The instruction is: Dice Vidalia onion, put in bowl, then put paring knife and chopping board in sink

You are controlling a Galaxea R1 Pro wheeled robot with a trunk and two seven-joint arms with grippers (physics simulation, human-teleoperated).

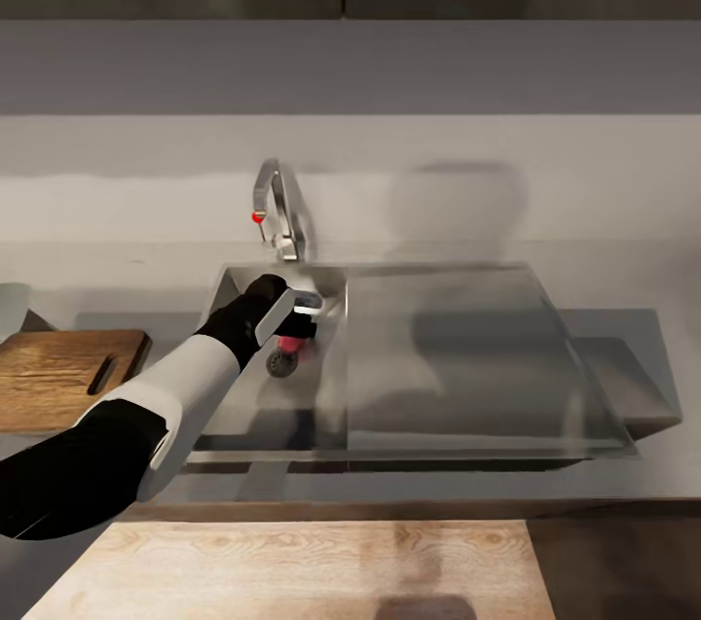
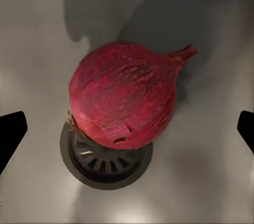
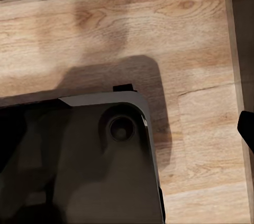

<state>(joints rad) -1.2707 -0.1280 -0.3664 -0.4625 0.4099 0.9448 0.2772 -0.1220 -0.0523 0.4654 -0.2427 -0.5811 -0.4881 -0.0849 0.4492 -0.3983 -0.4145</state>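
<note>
A dark red onion (image 1: 290, 344) lies in the sink's basin (image 1: 239, 411), resting partly on the round drain (image 2: 108, 168). In the left wrist view the onion (image 2: 124, 94) sits between the two dark fingertips (image 2: 10, 131), which stand far apart beside it without touching. My left gripper (image 1: 297, 320) is open and hovers just over the onion. The chopping board (image 1: 58, 372) lies on the countertop (image 1: 604, 279) left of the sink. The paring knife is out of view. My right gripper (image 3: 127, 129) hangs low over the wooden floor, with one fingertip (image 3: 247, 129) at the picture's edge.
The curved chrome tap (image 1: 279, 206) with its red knob (image 1: 258, 216) stands behind the basin. The flat draining panel (image 1: 467, 357) takes up the sink's right part. A pale object's corner (image 1: 10, 304) shows at the far left. My dark base (image 3: 79, 160) is below the right wrist.
</note>
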